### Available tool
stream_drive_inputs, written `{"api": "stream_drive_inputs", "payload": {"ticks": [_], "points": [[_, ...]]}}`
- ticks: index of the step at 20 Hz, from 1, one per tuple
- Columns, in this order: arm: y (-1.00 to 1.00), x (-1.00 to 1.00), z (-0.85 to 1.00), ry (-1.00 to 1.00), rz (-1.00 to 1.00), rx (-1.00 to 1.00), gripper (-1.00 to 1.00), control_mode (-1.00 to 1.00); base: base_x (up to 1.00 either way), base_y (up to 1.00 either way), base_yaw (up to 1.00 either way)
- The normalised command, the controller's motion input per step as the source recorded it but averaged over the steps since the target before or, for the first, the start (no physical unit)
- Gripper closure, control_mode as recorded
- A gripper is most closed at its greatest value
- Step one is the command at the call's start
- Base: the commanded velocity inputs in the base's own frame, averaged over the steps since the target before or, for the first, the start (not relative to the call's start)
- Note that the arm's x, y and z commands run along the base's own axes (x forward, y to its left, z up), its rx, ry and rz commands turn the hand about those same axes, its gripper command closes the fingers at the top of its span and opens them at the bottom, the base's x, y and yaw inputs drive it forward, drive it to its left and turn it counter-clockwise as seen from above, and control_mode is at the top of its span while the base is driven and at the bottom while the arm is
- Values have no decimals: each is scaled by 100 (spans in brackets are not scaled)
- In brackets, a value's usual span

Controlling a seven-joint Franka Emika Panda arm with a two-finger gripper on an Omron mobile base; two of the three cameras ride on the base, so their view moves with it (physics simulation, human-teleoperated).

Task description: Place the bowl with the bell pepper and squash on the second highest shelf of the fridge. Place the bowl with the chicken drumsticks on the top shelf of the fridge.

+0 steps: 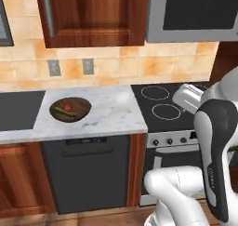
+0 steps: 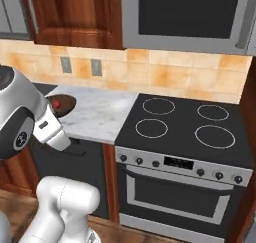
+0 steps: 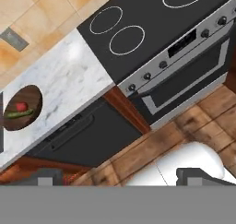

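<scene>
Wooden bowl point(image 1: 70, 109) holding bell pepper point(image 1: 67, 107) and squash point(image 1: 60, 111): resting on marble counter point(image 1: 111, 113), left of stove point(image 1: 169, 106), not yet collected. Gripper point(image 3: 120, 175): fingers spread, empty, held high and well apart from bowl. Both placements judged outstanding.

A dark brown bowl point(image 1: 70, 109) holds a red bell pepper point(image 1: 67, 107) and green squash point(image 1: 60, 111) on the white marble counter point(image 1: 107, 114) (grey-veined), beside a black stovetop point(image 1: 162, 106).

- The white Franka arm with dark joints point(image 1: 211, 141) rises folded, elbow high.
- Its two dark finger tips point(image 3: 48, 176) appear spread wide apart, holding nothing.
</scene>
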Motion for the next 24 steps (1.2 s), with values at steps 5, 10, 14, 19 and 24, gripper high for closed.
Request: {"api": "stream_drive_inputs", "payload": {"ticks": [5,10,14,19,24], "points": [[0,0,0,0,0,0,-100,100,100,90,-5],[0,0,0,0,0,0,-100,100,83,78,0],[5,28,-23,0,0,-1,-100,-100,32,12,0],[-29,48,-100,38,0,4,-100,-100,0,0,0],[-23,44,-87,17,0,11,-100,-100,0,0,0]]}}
